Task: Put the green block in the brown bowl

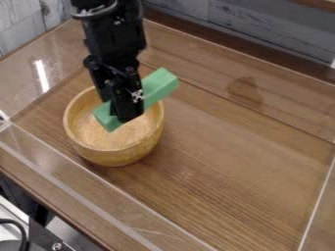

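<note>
The green block (157, 86) is a bright green bar held slanted, its lower end over the inside of the brown bowl (81, 143) and its upper end sticking out past the bowl's right rim. My black gripper (120, 101) points straight down above the bowl and is shut on the block's middle. The bowl is round, light-brown wood with thick walls, standing at the left of the table. The gripper hides part of the bowl's inside.
A wooden table top (236, 167) lies under a clear raised border whose edges (157, 211) run along the front and left. A grey plank wall (262, 29) stands at the back.
</note>
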Robot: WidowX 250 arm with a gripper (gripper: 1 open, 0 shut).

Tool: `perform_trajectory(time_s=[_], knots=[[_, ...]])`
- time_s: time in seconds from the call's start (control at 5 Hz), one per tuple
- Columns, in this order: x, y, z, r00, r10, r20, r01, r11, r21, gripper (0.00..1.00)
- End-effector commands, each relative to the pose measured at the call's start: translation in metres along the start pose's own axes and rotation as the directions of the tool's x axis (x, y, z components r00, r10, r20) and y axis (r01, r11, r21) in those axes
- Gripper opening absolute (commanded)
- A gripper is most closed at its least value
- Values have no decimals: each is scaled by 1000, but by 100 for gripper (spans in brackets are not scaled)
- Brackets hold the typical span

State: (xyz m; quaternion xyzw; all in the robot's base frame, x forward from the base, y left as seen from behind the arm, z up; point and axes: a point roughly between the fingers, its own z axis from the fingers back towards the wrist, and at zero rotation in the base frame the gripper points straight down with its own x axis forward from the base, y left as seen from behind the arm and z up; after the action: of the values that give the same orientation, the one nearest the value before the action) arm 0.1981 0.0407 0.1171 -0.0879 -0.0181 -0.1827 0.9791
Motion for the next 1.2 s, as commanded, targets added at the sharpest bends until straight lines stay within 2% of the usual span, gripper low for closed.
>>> perform_trajectory(time_s=[0.0, 1.0], knots=[[3, 8, 3, 1000, 3, 27, -4, 1000, 27, 0], [8, 28, -20, 999, 13, 41, -15, 998, 56, 0]])
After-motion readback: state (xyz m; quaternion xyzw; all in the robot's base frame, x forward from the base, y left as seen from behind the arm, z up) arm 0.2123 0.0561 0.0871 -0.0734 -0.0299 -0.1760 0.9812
